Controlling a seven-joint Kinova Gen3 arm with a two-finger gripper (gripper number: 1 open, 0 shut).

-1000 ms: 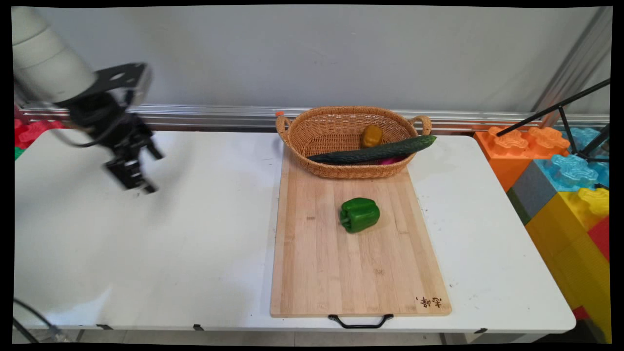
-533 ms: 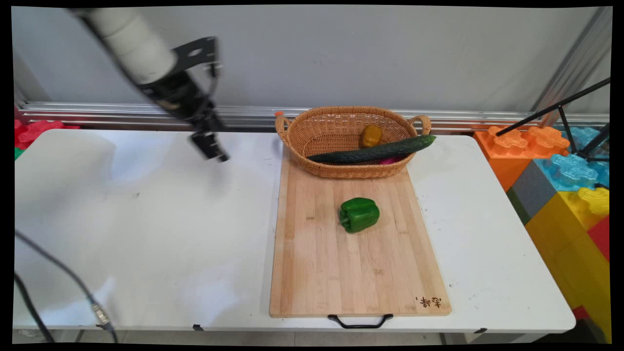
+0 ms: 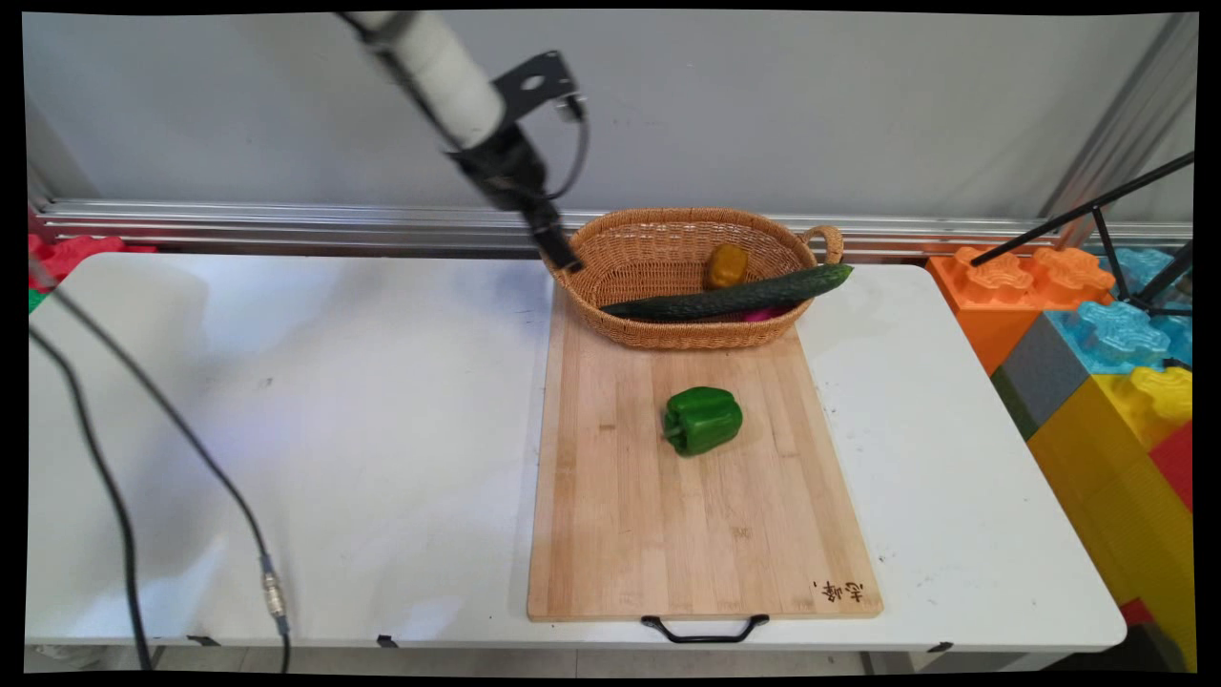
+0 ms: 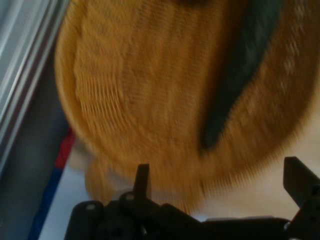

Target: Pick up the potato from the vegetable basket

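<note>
My gripper (image 3: 563, 256) hangs at the left end of a wicker basket (image 3: 668, 336), just over its left handle. In the hand view the gripper (image 4: 220, 182) is open, with nothing between its fingers (image 4: 142, 180), and the blurred basket (image 4: 145, 90) fills the picture. A long dark cucumber (image 3: 734, 296) lies slanted across the basket, its tip over the right rim; it also shows in the hand view as a dark cucumber (image 4: 240, 75). A yellow-orange pepper (image 3: 727, 266) and something pink (image 3: 763, 314) lie in the basket too. A green bell pepper (image 3: 703, 420) rests on the wooden cutting board (image 3: 668, 534).
The basket stands on the board's far end. Coloured foam blocks (image 3: 1097, 353) stack up at the table's right, with a black tripod leg (image 3: 1078, 215) above them. Black cables (image 3: 143, 410) hang over the table's left side. An aluminium rail (image 3: 286, 224) runs along the wall.
The arm has swung from the table's left side rightward and toward the wall, bringing the gripper to the basket's left end. The vegetables, basket and board have stayed put.
</note>
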